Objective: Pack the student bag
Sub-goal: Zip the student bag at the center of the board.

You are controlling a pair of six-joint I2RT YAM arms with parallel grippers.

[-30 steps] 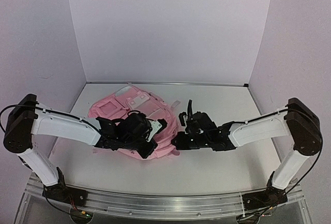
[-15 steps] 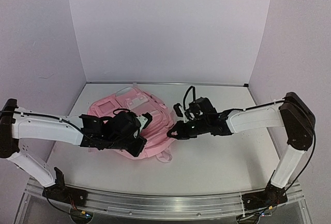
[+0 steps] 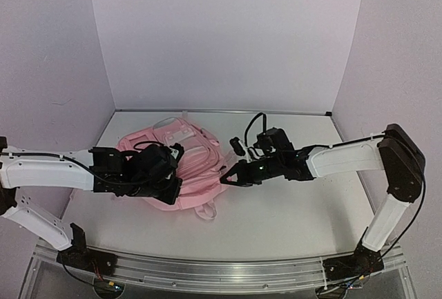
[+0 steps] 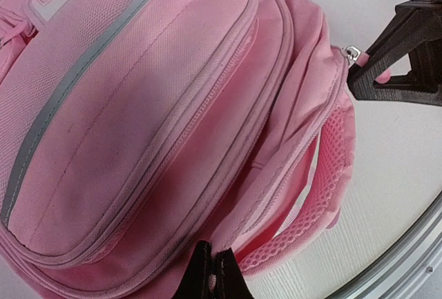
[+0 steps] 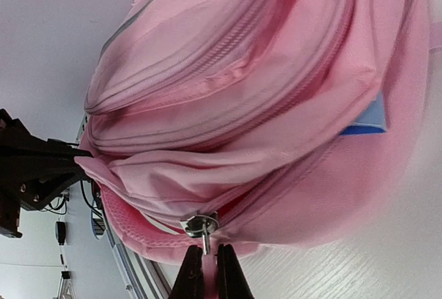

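The student bag lay front pockets up, left of the table's middle. The left gripper pinched its near fabric edge and the right gripper was closed on the zipper pull. To my eye, the pull should run along the seam while the left keeps the cloth taut. A pale blue edge showed there, but I couldn't tell what the bag held.

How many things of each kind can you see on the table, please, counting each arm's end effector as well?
Pink student bag: 1
Black end effectors: 2, the left end effector and the right end effector
Total: 3
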